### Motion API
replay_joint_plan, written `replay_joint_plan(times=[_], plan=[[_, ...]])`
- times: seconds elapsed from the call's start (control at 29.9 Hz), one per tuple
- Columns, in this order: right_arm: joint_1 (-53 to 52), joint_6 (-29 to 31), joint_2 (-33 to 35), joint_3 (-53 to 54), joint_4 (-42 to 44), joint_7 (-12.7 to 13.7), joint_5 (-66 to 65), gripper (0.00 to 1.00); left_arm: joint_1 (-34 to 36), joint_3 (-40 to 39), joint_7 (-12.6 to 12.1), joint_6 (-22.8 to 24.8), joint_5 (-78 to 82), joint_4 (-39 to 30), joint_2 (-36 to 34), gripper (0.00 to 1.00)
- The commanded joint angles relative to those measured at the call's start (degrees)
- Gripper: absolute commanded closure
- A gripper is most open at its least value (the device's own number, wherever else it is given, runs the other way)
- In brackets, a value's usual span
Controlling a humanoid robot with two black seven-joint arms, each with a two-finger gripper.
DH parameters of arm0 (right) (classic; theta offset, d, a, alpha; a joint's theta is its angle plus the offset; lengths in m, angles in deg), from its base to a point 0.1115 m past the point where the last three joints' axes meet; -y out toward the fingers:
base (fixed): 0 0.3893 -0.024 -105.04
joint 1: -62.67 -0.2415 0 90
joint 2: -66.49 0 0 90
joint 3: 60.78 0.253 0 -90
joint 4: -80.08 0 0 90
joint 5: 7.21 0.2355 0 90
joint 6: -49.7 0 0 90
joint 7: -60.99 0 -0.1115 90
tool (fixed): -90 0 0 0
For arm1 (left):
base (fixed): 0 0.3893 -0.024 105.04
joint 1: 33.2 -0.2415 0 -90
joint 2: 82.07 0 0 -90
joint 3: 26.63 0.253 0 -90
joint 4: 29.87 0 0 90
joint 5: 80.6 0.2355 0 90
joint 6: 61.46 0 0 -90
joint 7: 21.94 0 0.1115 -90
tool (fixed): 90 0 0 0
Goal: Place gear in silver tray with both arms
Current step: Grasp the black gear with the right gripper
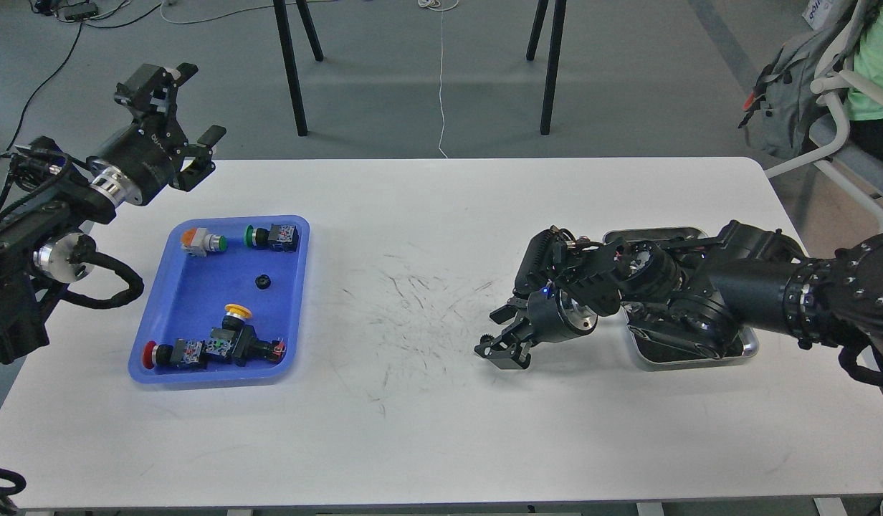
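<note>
Gear [489,339]: small dark toothed piece, seen at the far-side tip of the right gripper [500,348], low over the white table [441,430], right of centre. Too small and dark to tell whether the fingers touch it; jaws still clearly open, not closed on it.

Silver tray [750,349]: on the right side of the table, largely hidden under the right arm's forearm and wrist. Only its far rim and near right corner show; no contents can be made out.

Step in hand (judgement): pick-up of the gear by the right arm. Placement not yet done. Next move calls for a confirmed grip, a lift clear of the table, then a swing rightward to the tray. The arm's own bulk covers the tray, so the wrist must fold back to expose a drop spot. Risk: such a small part slipping from the fingertips.

Left gripper [176,115]: raised beyond the far left table edge, fingers spread, grasping nothing.

Blue tray [292,315]: left side, holding push-button switches with red, yellow, green and orange caps, plus a small black ring [263,282].

Surface: white, with dark scuffs at centre. Room: grey floor, black legs, cables, and a backpack at far right.
</note>
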Motion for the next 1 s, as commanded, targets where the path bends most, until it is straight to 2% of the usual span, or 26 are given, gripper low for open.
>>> replay_joint_plan(times=[0.0, 0.13, 0.23, 0.84, 0.97], plan=[[0.3, 0.2, 0.0, 0.0, -0.1, 0.0, 0.0, 0.39, -0.1, 0.0, 0.0, 0.0, 0.0, 0.0, 0.0, 0.00], [0.3, 0.3, -0.1, -0.1, 0.0, 0.0, -0.1, 0.45, -0.1, 0.0, 0.0, 0.0, 0.0, 0.0, -0.2, 0.00], [0.1, 0.4, -0.1, -0.1, -0.2, 0.0, 0.0, 0.54, -0.1, 0.0, 0.0, 0.0, 0.0, 0.0, -0.2, 0.00], [-0.8, 1.5, -0.3, -0.3, -0.4, 0.0, -0.2, 0.61, 0.0, 0.0, 0.0, 0.0, 0.0, 0.0, -0.3, 0.00], [-1.0, 1.4, -0.3, -1.5, -0.4, 0.0, -0.2, 0.69, -0.1, 0.0, 0.0, 0.0, 0.0, 0.0, -0.2, 0.00]])
